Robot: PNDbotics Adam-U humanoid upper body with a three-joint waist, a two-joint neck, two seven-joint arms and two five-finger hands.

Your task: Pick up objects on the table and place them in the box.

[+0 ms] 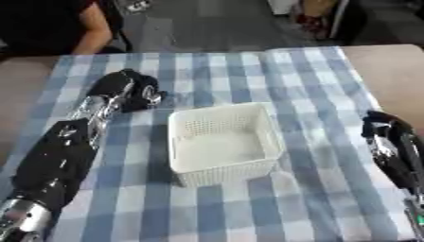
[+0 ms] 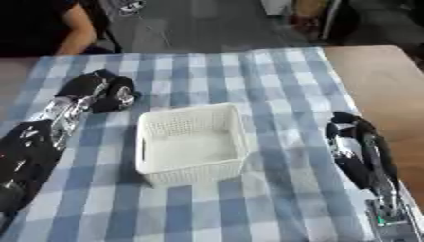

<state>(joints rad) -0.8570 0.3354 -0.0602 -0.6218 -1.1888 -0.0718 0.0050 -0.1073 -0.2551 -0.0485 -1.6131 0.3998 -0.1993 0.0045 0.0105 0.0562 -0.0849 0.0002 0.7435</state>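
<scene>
At the middle of the blue-and-white checked cloth [image 1: 224, 75] that covers the surface [image 2: 381, 80] stands the white perforated box [image 1: 222, 142], its opening upward and its inside showing only white. To the box's upper left, the left robot hand [image 1: 136, 90] lies on the cloth with its fingers curled in; whether they wrap anything cannot be told, since the hand is a dark mass and nothing shows between the fingers. Its arm runs back from there toward the lower left of the box. To the right of the box, well apart from it, the right robot hand [image 2: 352, 130] is held above the cloth, fingers pointing away and bent at the tips, apparently holding nothing. No loose object can be made out on the cloth around the box.
</scene>
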